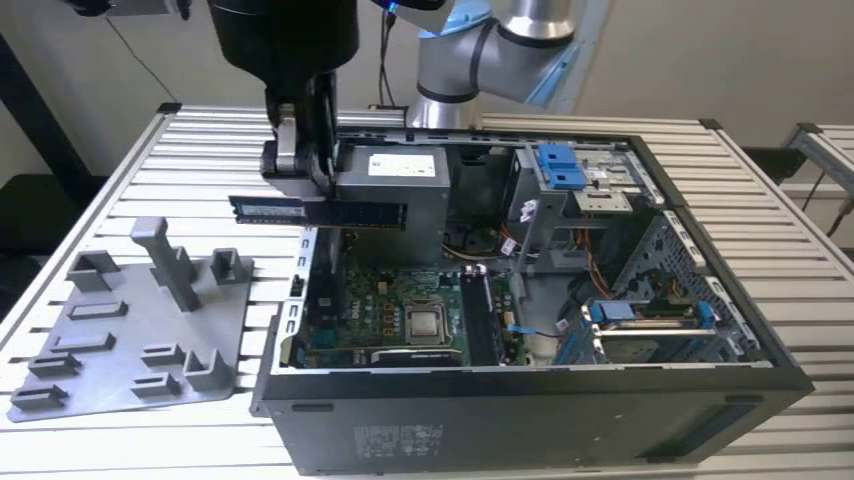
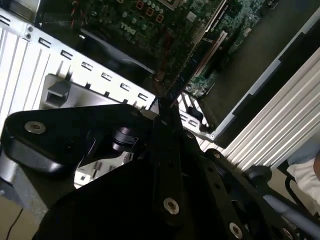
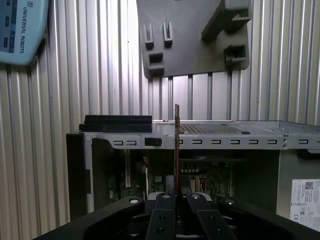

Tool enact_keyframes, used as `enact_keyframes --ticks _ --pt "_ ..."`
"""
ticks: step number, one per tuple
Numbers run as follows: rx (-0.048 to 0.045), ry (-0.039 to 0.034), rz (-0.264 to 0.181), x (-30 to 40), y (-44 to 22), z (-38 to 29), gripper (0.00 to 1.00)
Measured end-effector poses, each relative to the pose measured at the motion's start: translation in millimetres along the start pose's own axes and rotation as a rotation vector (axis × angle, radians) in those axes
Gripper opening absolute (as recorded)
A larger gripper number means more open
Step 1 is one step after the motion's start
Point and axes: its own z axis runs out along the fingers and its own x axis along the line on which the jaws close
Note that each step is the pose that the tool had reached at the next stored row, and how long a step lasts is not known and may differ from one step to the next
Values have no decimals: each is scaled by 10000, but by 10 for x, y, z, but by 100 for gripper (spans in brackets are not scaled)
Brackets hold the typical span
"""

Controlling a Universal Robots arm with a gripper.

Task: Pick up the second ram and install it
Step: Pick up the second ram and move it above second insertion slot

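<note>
The hand is closed on the memory stick and grips it near the middle, probably so that it hangs level with its long edge down. The stick is in the air above the wall of the open computer case, beside the grey tray on the table.

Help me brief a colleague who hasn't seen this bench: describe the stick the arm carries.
Find the open computer case. Over its wall on the exterior view's left hangs the black claw, shut on the second ram. It is a long, thin, dark stick held level in mid-air, unlike the grey tray lying flat alongside.
</note>
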Motion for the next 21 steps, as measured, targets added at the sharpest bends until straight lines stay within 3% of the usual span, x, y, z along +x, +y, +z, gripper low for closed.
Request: enact_keyframes --ticks 21 --pt "0 1 0 -17 -884 58 14"
